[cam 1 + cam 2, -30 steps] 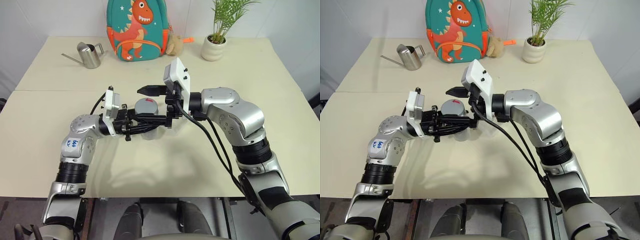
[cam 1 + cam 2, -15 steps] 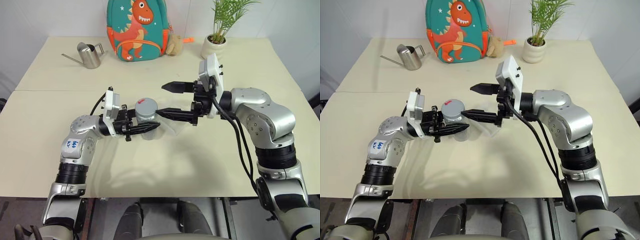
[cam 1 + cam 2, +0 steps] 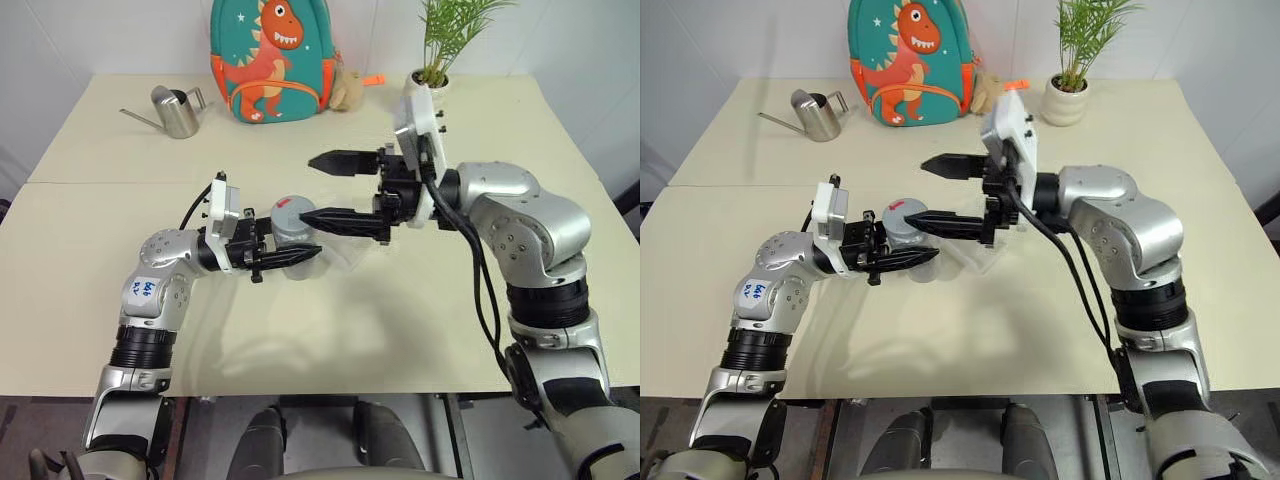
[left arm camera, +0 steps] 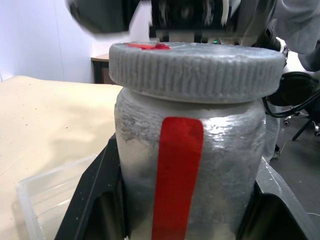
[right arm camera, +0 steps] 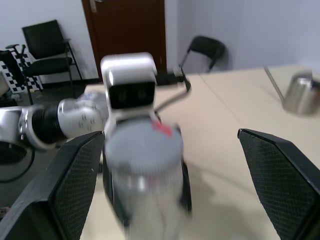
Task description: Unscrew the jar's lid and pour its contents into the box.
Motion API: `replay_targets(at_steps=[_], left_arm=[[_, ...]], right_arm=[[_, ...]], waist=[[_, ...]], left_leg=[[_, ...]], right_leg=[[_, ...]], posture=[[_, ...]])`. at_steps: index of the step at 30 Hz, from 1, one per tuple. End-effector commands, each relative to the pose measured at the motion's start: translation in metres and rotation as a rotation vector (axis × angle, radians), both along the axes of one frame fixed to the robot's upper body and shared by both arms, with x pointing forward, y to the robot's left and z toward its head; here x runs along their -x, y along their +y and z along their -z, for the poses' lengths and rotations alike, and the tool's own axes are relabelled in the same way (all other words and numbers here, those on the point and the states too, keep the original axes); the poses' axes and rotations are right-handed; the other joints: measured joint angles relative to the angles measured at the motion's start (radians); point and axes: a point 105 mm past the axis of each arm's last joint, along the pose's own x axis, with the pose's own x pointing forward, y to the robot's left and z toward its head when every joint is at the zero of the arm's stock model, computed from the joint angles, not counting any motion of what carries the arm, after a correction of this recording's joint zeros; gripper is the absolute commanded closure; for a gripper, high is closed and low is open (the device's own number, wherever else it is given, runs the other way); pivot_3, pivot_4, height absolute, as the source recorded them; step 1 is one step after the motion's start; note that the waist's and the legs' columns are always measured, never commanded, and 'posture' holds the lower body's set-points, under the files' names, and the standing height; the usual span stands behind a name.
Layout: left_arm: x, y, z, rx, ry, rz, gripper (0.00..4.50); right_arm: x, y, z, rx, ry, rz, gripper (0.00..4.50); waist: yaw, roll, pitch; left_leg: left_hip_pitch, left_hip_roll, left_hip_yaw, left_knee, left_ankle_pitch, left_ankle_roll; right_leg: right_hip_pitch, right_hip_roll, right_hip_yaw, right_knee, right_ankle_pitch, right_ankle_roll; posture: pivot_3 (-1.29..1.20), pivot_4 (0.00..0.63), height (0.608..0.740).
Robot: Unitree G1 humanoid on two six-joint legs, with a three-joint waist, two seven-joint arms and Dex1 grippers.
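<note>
The jar [image 3: 290, 243] is a small frosted cylinder with a red stripe [image 4: 176, 175], held upright well above the table. My left gripper [image 3: 297, 250] is shut on its body, a finger [image 4: 92, 200] on each side. The grey lid [image 3: 291, 211] with its red mark sits on the jar. My right gripper [image 3: 306, 189] reaches in from the right, open wide, with its fingertips a little above the lid. The wrist view shows the jar [image 5: 145, 190] between these fingers [image 5: 75, 180]. The clear box [image 3: 347, 259] lies on the table just right of the jar. The contents are hidden.
At the back of the cream table [image 3: 330, 320] stand a steel watering can [image 3: 176, 110], a dinosaur backpack [image 3: 270, 60] with a small plush toy [image 3: 348, 90] beside it, and a potted plant [image 3: 438, 55]. A seam crosses the table at the left.
My right gripper, open around the lid a second ago, drew back to the right, then came partway back toward the jar, slightly higher. The jar and my left gripper kept still.
</note>
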Motion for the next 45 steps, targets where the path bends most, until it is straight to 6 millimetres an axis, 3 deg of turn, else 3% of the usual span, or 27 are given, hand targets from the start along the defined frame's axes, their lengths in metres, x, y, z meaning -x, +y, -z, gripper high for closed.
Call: replay_targets(at_steps=[1, 9, 25, 39, 42, 45], left_arm=[[0.004, -0.002, -0.006, 0.017, -0.028, 0.013, 2.55], [0.003, -0.003, -0.007, 0.018, -0.029, 0.016, 2.55], [0.002, -0.004, -0.008, 0.019, -0.033, 0.013, 2.55], [0.003, -0.003, -0.008, 0.014, -0.037, 0.014, 2.55], [0.003, -0.003, -0.007, 0.014, -0.036, 0.012, 2.55], [0.003, -0.003, -0.007, 0.015, -0.034, 0.011, 2.55]], right_arm=[[0.004, 0.017, 0.000, 0.018, -0.025, -0.027, 0.02], [-0.002, 0.031, 0.009, 0.054, -0.024, -0.011, 0.02], [-0.010, 0.007, 0.009, 0.046, -0.012, 0.027, 0.02], [0.001, 0.016, 0.008, 0.027, -0.008, -0.034, 0.02], [0.003, 0.016, 0.007, 0.021, -0.008, -0.048, 0.63], [0.006, 0.016, 0.006, 0.017, -0.004, -0.059, 1.58]], waist=[[0.000, 0.000, 0.000], [0.001, 0.000, 0.000], [0.000, 0.000, 0.000], [0.000, 0.000, 0.000], [0.000, 0.000, 0.000], [0.000, 0.000, 0.000]], left_leg=[[0.000, 0.000, 0.000, 0.000, 0.000, 0.000], [0.000, 0.000, 0.000, 0.000, 0.000, 0.000], [0.000, 0.000, 0.000, 0.000, 0.000, 0.000], [0.000, 0.000, 0.000, 0.000, 0.000, 0.000], [0.000, 0.000, 0.000, 0.000, 0.000, 0.000], [0.000, 0.000, 0.000, 0.000, 0.000, 0.000]], right_leg=[[0.000, 0.000, 0.000, 0.000, 0.000, 0.000], [0.000, 0.000, 0.000, 0.002, 0.000, 0.000], [0.000, 0.000, 0.000, 0.002, 0.000, 0.000], [0.000, 0.000, 0.000, 0.002, 0.000, 0.000], [0.000, 0.000, 0.000, 0.002, 0.000, 0.000], [0.000, 0.000, 0.000, 0.002, 0.000, 0.000]], posture=[[0.00, 0.150, 0.740], [0.00, 0.150, 0.740], [0.00, 0.150, 0.740], [0.00, 0.150, 0.740], [0.00, 0.150, 0.740], [0.00, 0.150, 0.740]])
